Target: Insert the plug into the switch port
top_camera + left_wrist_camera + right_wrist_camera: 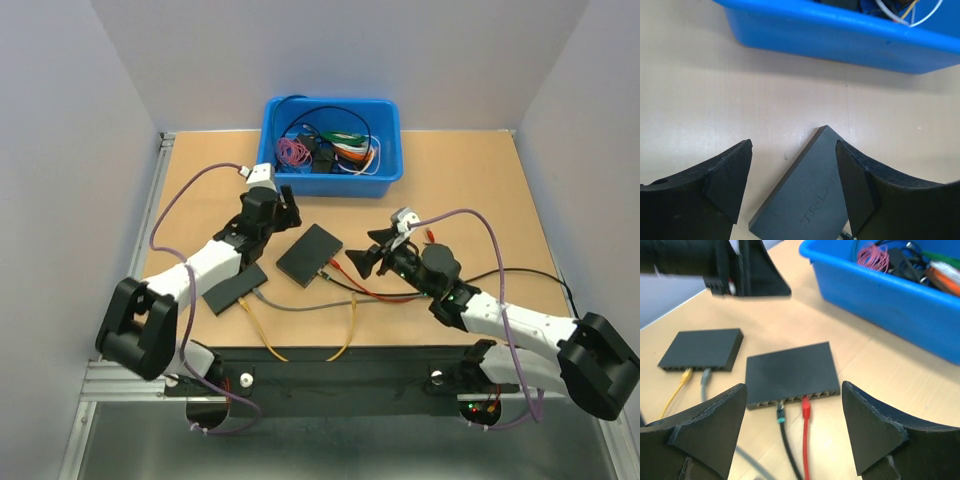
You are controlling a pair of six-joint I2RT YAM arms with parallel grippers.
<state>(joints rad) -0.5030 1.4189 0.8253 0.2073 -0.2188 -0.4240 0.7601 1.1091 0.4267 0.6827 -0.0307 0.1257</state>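
A black network switch (pixel 790 371) lies flat near the middle of a tan table (pixel 470 180). In the left wrist view its lid bears raised lettering (pixel 816 214) that seems to read "TP-Li", too faint to be sure.

Beyond the switch, at the far edge of the table, stands a blue bin (pixel 340 186) full of tangled cables. A second switch (pixel 702 350) lies to the left of the first, apart from it, with a yellow cable (pixel 685 376) and a grey cable (pixel 705 377) plugged into its near face.

The red plug (pixel 805 411) sits in a port on the near face of the middle switch, just beside a black cable (pixel 781 414) in the next port. The red plug's long axis runs square to the port face, its tip pointing into the switch, left and away from the arm bases.

The left gripper (pixel 288 205) hovers over the switch's far corner, fingers spread wide and holding nothing. The right gripper (pixel 362 258) faces the ports, also spread wide and empty, clear of the plug.
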